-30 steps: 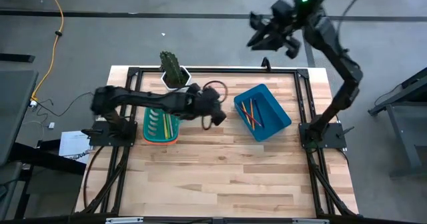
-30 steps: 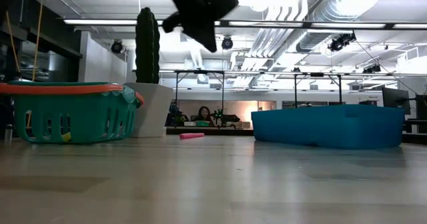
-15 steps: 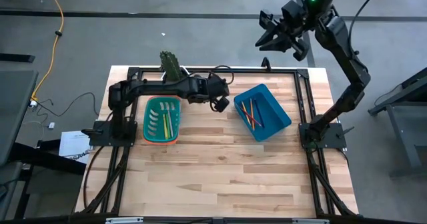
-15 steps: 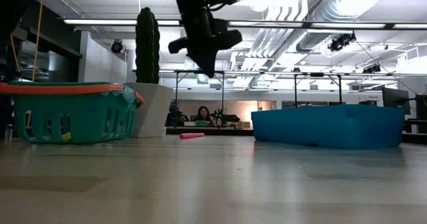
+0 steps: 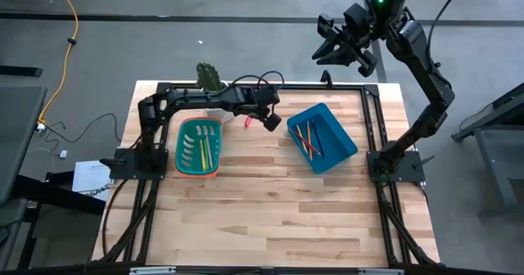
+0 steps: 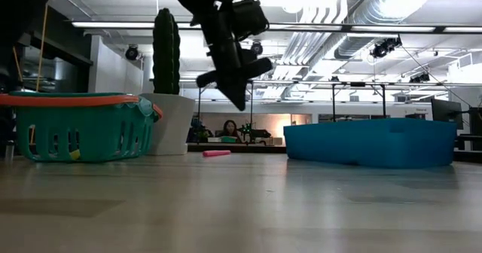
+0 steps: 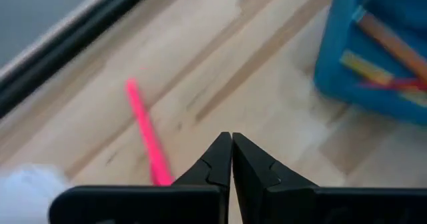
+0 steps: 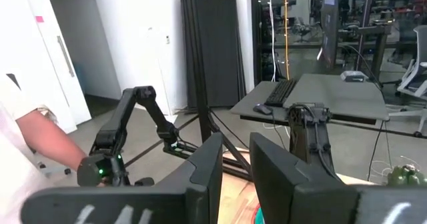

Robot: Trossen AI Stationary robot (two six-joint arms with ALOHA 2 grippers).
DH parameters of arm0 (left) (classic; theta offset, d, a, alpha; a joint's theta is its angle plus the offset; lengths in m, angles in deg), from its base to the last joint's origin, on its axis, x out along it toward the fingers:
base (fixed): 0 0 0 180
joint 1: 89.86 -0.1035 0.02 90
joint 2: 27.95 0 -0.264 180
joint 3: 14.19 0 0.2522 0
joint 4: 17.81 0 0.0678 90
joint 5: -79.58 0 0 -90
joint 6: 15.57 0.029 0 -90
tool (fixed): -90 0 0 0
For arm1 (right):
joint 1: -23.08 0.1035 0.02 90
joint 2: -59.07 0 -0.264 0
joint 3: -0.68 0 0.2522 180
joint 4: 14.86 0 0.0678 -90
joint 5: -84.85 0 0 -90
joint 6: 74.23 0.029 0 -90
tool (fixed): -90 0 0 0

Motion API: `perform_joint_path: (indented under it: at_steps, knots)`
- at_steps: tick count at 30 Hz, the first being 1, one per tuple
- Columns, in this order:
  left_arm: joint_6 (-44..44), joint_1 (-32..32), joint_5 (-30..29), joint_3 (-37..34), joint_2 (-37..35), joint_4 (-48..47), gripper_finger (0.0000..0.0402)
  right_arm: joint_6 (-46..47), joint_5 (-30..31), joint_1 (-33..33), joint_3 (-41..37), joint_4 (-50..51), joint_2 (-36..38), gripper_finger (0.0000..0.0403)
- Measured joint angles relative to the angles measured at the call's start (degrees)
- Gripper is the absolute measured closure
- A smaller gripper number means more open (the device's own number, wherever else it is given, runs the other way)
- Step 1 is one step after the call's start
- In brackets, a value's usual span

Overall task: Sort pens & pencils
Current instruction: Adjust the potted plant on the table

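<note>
The wooden tabletop [image 5: 270,209] carried a green basket [image 5: 199,147], a blue bin [image 5: 322,137] and a potted cactus [image 5: 208,78]. A pink pen [image 5: 246,123] lay just beside the left claw [image 5: 270,121].

One hot-pink pen [image 7: 146,132] lies flat on the bare wood, alone, between the baskets near the table's far edge. Other pens [image 5: 201,150], pale yellow-green, lie side by side in the green basket [image 5: 182,165]. Thin orange and red pencils [image 5: 308,138] lie crossed in the blue bin [image 5: 342,146].

Counted one hot-pink pen [image 5: 246,122], one green basket [image 5: 185,166], one blue bin [image 5: 344,142], one cactus [image 5: 205,74], two arms.
</note>
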Motion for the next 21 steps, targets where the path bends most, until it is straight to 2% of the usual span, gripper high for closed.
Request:
perform_joint_path:
  at_steps: [5, 9, 16, 21]
  knots:
    - [0.9, -0.3, 0.4, 0.2, 2.5, 1.2, 0.0399, -0.4, 0.0, 0.0, 0.0, 0.0, 0.0, 0.0334]
    - [2.2, -1.6, 4.2, 0.2, 4.3, 0.8, 0.0399, -0.4, 0.0, 0.0, 0.0, 0.0, 0.0, 0.0334]
    - [3.3, -2.4, 2.5, 0.1, 5.0, 0.1, 0.0399, -0.6, 0.0, 0.0, 0.0, 0.2, 0.0, 0.0334]
    - [3.4, -4.5, 4.6, 0.1, 5.0, 0.1, 0.0399, -0.6, 0.0, 0.0, 0.0, 0.4, 0.0, 0.0334]
